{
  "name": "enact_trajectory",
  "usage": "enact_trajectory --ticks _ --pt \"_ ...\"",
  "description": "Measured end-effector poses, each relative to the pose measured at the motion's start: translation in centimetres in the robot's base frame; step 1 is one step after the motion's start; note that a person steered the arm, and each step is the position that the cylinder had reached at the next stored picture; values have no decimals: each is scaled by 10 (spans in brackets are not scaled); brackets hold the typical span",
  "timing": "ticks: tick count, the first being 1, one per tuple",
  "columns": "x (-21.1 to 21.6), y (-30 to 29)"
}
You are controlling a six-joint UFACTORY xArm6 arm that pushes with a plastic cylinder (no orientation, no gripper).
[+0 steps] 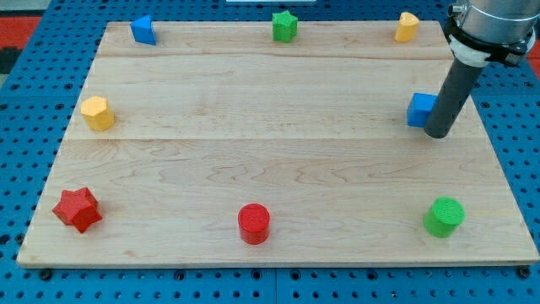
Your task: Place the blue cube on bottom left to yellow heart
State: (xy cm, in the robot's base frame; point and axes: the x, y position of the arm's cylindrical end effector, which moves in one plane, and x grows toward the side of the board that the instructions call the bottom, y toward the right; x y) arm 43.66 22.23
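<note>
The wooden board [278, 160] filled most of the view, and the arm came down from the view's top right, its grey housing carrying the straight dark rod at a slight lean toward the view's left. There was no claw to be apart or together; the rod simply ended in my tip [438, 133], which rested on the board near the right edge.

The blue cube [420, 110] sat touching my tip, just to its upper left, partly hidden behind the rod. The yellow heart [407, 26], as I took the rounded yellow block to be, lay above the tip toward the view's top, apart from the cube. A second blue block [143, 29] and a yellow block [97, 113] lay far off to the tip's left, a green star [285, 25] up and left, a green cylinder [444, 216] just below, a red cylinder [254, 223] and a red star [78, 209] down and left.

The pushing step seemed under way, contact made. With the tip on the cube's lower right, the next move likely called for pushing up and slightly left, stopping beside the heart's lower left.
</note>
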Motion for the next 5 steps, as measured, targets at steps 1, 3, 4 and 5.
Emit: enact_trajectory --ticks 1,3,4,5 --pt "0 3" --pt "-3 -3" --pt "-12 59" --pt "-92 110"
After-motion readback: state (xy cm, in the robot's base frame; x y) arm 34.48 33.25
